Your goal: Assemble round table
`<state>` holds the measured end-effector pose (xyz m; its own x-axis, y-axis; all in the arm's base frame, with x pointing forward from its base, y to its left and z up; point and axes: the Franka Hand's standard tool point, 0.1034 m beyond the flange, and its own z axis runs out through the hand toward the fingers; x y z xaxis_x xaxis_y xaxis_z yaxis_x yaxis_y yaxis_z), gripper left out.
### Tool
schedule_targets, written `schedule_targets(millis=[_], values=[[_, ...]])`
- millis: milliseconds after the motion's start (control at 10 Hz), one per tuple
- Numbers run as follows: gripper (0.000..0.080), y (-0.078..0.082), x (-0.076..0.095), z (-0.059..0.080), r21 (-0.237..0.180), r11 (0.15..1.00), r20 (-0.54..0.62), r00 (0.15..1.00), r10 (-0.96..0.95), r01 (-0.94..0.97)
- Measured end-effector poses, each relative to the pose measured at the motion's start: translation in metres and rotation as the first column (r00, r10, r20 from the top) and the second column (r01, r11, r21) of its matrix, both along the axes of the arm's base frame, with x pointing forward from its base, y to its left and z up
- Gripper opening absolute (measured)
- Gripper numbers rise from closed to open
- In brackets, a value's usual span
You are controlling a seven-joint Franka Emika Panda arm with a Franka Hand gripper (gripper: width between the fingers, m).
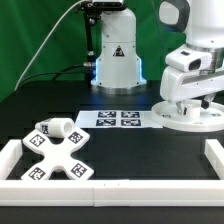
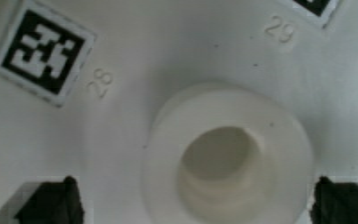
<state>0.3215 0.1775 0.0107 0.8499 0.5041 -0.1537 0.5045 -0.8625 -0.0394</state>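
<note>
The round table's large flat disc (image 1: 171, 118) lies on the black table at the exterior view's right. My gripper (image 1: 187, 106) hangs just above it, open. In the wrist view the disc (image 2: 140, 90) fills the picture, showing a square tag (image 2: 43, 50) and a raised round socket (image 2: 229, 155). The two dark fingertips (image 2: 51, 202) stand wide apart on either side of that socket, my gripper (image 2: 197, 205) holding nothing. The X-shaped cross base (image 1: 57, 160) lies at the front left, and the short cylindrical leg (image 1: 52, 128) rests just behind it.
The marker board (image 1: 112, 118) lies flat mid-table, between the leg and the disc. White rails (image 1: 110, 187) border the front and both sides of the work area. The arm's base (image 1: 115, 60) stands at the back.
</note>
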Motion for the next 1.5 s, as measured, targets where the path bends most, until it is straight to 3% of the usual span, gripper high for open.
schedule_targets(millis=[400,500,600,1000,1200,1500], values=[[0.0649,-0.007,0.002,0.000,0.003,1.000,-0.004,1.000,0.026,-0.026],[0.0563,-0.007,0.002,0.000,0.003,1.000,-0.004,1.000,0.026,-0.026],[0.0426,-0.007,0.002,0.000,0.003,1.000,-0.004,1.000,0.026,-0.026],[0.0394,-0.007,0.003,0.001,0.003,0.999,-0.004,0.999,0.040,-0.040],[0.0394,-0.020,0.023,0.017,0.009,0.993,-0.022,0.992,0.122,-0.121],[0.0394,-0.044,0.081,0.042,0.030,0.975,-0.036,0.975,0.220,-0.219]])
